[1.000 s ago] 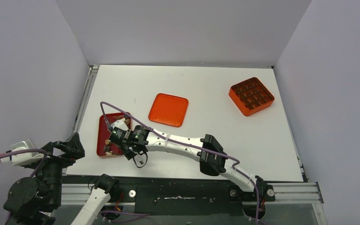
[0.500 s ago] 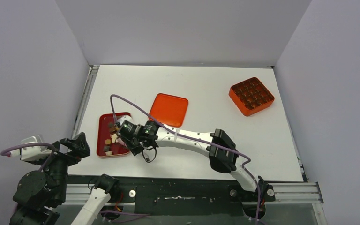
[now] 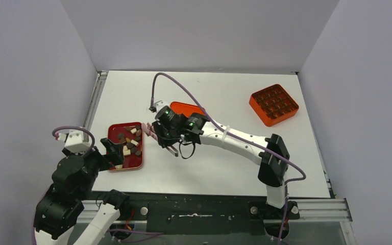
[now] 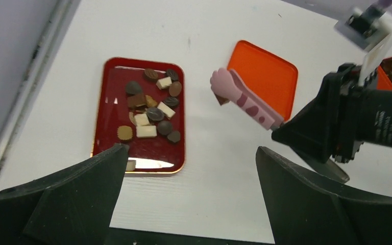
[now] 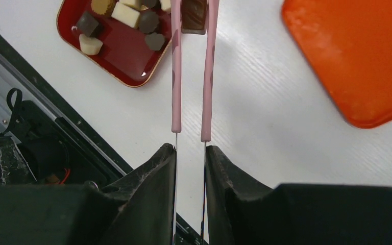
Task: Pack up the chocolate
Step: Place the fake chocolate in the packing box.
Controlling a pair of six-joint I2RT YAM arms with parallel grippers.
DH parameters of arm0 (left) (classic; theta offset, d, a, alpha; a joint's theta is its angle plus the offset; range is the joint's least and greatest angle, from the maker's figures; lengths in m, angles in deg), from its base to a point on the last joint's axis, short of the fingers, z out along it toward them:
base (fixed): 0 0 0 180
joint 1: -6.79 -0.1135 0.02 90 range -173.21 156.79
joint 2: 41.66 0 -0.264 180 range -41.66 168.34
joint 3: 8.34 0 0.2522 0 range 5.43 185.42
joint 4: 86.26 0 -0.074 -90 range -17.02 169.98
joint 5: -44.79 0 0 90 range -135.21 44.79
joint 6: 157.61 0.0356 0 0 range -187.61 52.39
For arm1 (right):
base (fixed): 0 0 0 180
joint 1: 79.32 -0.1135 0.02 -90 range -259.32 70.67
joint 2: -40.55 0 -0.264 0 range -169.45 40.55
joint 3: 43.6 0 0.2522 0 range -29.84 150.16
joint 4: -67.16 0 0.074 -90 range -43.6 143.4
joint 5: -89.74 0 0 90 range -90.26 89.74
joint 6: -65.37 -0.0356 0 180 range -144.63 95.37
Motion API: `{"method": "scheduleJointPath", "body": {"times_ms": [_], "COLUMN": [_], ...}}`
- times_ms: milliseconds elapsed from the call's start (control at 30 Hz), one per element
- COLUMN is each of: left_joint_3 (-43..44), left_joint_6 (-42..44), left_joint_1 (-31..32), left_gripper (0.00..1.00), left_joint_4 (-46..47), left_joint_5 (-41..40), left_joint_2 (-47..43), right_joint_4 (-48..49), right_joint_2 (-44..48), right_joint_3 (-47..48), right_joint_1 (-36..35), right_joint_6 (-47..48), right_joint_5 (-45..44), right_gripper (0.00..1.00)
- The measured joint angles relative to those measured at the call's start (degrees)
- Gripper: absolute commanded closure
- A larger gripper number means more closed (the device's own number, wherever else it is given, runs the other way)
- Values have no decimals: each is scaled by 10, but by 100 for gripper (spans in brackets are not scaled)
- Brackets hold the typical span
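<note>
Several small dark and pale pieces of chocolate point(image 3: 130, 143) point(image 4: 150, 109) lie in a red tray point(image 3: 113, 130) point(image 4: 112, 92) at the near left. My right gripper point(image 3: 159, 138) point(image 5: 190, 150) is shut on the handles of pink tongs point(image 3: 151, 131) point(image 4: 242, 99) point(image 5: 191, 66). It hovers just right of the tray. The tongs' tips pinch one brown chocolate point(image 5: 194, 15) over the tray's right edge. My left gripper point(image 3: 115, 154) point(image 4: 191, 168) stands wide open and empty above the tray's near edge.
A flat orange lid point(image 3: 179, 108) point(image 4: 263, 76) point(image 5: 357, 56) lies beyond the right gripper, partly covered by the arm. An orange box point(image 3: 274, 104) with a grid of cells sits at the far right. The table's near edge and black frame lie just in front of the tray.
The right gripper rose off the tray and moved right and away with the tongs. The left arm swung in from the left to the tray's near edge, its jaws opening wider.
</note>
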Motion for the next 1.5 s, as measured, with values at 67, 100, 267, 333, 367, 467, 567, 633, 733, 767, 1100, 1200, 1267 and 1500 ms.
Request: {"method": "scheduleJointPath", "body": {"times_ms": [67, 100, 267, 333, 367, 467, 567, 633, 733, 767, 1100, 1200, 1267, 1500], "left_joint_3": [-21, -28, -63, -76, -81, -85, -85, -85, -85, -85, -109, -127, -135, -136], "left_joint_6": [-10, -13, -18, -14, -12, -7, 1, 5, 18, 21, 43, 46, 49, 63], "left_joint_1": [0, 0, 0, 0, 0, 0, 0, -1, -5, -7, -20, -21, -21, -21], "left_gripper": [3, 3, 3, 3, 3, 3, 3, 3, 3, 3, 3, 3, 3, 3], "left_joint_4": [9, 12, 50, 68, 75, 90, 99, 99, 99, 99, 139, 142, 142, 147], "left_joint_5": [33, 45, 133, 169, 187, 231, 268, 287, 315, 321, 327, 310, 302, 281], "left_joint_2": [9, 12, 44, 67, 82, 129, 174, 197, 227, 233, 232, 204, 190, 169], "right_joint_4": [1, 0, -12, -20, -23, -38, -48, -55, -67, -68, -83, -84, -83, -73], "right_joint_2": [29, 40, 111, 135, 148, 179, 209, 222, 235, 237, 253, 251, 250, 249], "right_joint_3": [-17, -24, -61, -72, -78, -97, -119, -129, -141, -145, -211, -218, -218, -240], "right_joint_1": [15, 22, 79, 108, 123, 170, 219, 248, 292, 302, 460, 493, 515, 587], "right_joint_6": [2, 2, 13, 18, 20, 26, 32, 35, 44, 47, 76, 81, 86, 91], "right_joint_5": [-12, -17, -56, -75, -82, -97, -105, -110, -116, -118, -137, -148, -153, -152], "right_gripper": [77, 77, 77, 77, 77, 77, 78, 78, 77, 77, 77, 76, 75, 74]}}
